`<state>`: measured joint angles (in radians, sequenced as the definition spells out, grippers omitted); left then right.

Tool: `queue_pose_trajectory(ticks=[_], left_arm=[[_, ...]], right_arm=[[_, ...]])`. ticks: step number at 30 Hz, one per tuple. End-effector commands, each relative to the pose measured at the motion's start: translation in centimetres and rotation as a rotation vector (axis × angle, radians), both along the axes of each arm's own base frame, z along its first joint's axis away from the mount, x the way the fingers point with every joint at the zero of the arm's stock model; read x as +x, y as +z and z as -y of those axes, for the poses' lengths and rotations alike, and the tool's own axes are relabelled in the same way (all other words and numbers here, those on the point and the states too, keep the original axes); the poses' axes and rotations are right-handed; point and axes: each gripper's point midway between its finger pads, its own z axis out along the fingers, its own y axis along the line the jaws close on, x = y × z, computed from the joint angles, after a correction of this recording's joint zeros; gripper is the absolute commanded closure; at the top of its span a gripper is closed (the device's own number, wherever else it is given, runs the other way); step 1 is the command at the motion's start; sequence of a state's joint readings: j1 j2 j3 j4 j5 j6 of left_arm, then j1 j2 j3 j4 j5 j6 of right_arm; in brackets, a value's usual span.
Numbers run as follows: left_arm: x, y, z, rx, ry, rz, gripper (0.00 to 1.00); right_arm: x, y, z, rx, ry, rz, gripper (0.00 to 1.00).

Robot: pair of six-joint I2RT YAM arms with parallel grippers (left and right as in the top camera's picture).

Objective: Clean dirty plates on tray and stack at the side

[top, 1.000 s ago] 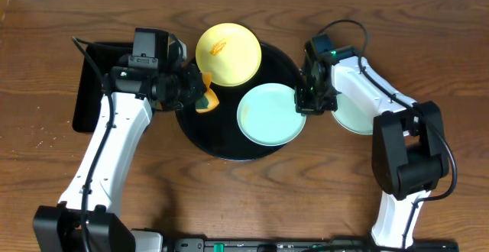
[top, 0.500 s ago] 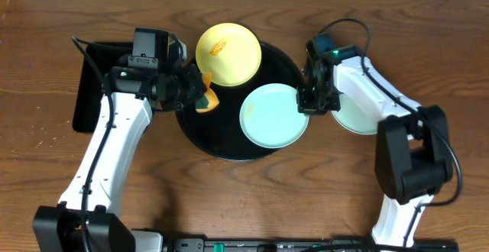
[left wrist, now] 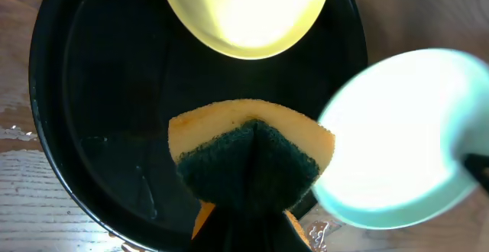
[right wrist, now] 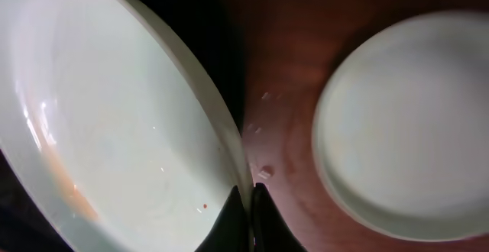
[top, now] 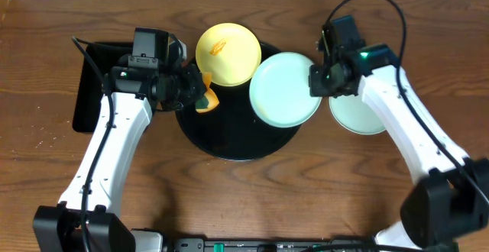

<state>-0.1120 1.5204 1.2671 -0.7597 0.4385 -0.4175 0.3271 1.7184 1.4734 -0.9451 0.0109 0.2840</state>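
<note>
The right tool [right wrist: 246, 206] is clamped on the rim of a mint plate [top: 285, 88], its two fingers pressed together over the thin edge. The plate seems to hang tilted above the upper right part of the round tray [top: 221, 141], not lying on it. In the right wrist view a faint orange smear shows on the plate's inside, at the lower left, so I judge that this plate is in the cleaning step and not yet ready for stacking.

The left tool [top: 195, 92] is closed on a sponge [left wrist: 252, 160], yellow with a dark green face, over the left part of the tray. The next move calls for bringing sponge and held plate together above the tray, with the sponge face turned to the smeared side and the grip on the rim kept firm — a thin rim can slip under a push.

The held plate's left rim comes very near the yellow plate [top: 228, 53] at the top of the tray; I cannot tell if they touch. Just right of the right tool, a second mint plate [top: 359, 118] lies on the surface [top: 306, 198], partly under the arm — the place for stacking. The tray's middle and lower part are bare, which gives room for wiping. A rectangular tray [top: 88, 92] lies at the upper left, partly under the left arm.
</note>
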Motion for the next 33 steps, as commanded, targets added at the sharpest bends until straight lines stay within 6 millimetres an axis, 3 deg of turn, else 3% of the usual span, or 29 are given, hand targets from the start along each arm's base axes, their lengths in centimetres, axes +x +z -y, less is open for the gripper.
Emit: queue_pose_trajectory(ticks=[1,6,18,23,33], left_arm=[[-0.1,0.0,-0.2,0.012,-0.010,0.006,0.93],[-0.1,-0.1,-0.3,0.018,-0.007,0.006,0.92],[-0.1,-0.1,-0.3,0.018,-0.007,0.006,0.93],[-0.1,-0.1,-0.3,0.018,-0.007,0.006,0.93],[-0.1,-0.1,-0.3,0.018,-0.007,0.006,0.93]], right_arm=[[0.1,3.7,1.1,-0.117,-0.008,0.147,0.99],[-0.3,7.1,1.6,-0.227,-0.030,0.277,0.99],[-1.2,10.4,-0.9,-0.458,-0.025,0.472,0.99],[-1.5,11.0,-1.6,-0.486,-0.027,0.508,0.99],[-1.5,10.2,-2.1,-0.415,-0.017,0.473,0.99]])
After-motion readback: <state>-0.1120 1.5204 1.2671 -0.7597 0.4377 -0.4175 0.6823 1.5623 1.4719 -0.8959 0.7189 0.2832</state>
